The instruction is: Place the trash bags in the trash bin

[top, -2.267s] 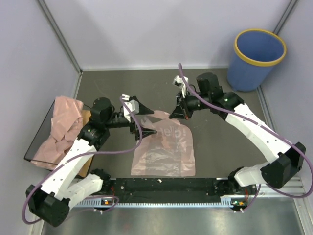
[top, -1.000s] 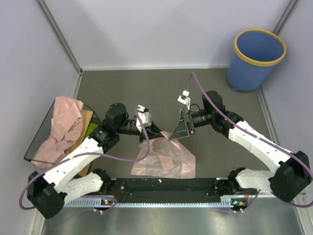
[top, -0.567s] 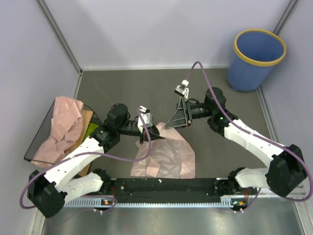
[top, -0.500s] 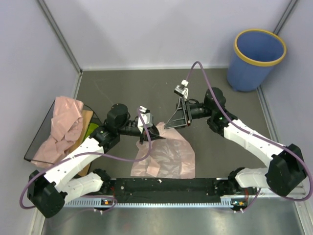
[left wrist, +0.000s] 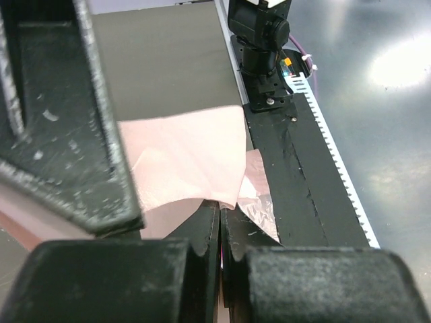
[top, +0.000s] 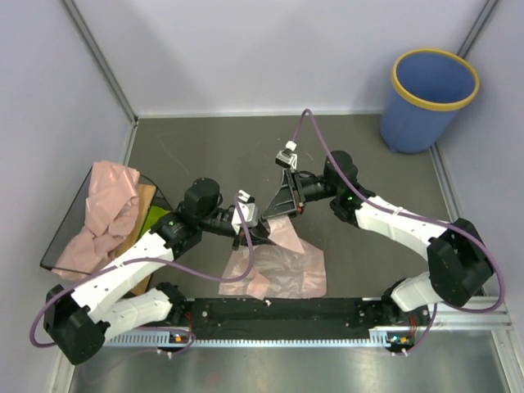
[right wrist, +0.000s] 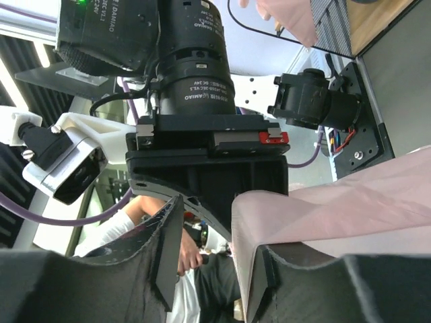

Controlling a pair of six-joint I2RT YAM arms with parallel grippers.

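Jaws on L pinch crinkly pale-pink trash bag (top: 286,266), edge lifted.

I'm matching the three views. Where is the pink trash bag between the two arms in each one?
Top external: trash bag at lower centre, on the table.
Left wrist: trash bag at centre.
Right wrist: trash bag at lower right.
Shared landmark: the left gripper, pinching the bag's edge.
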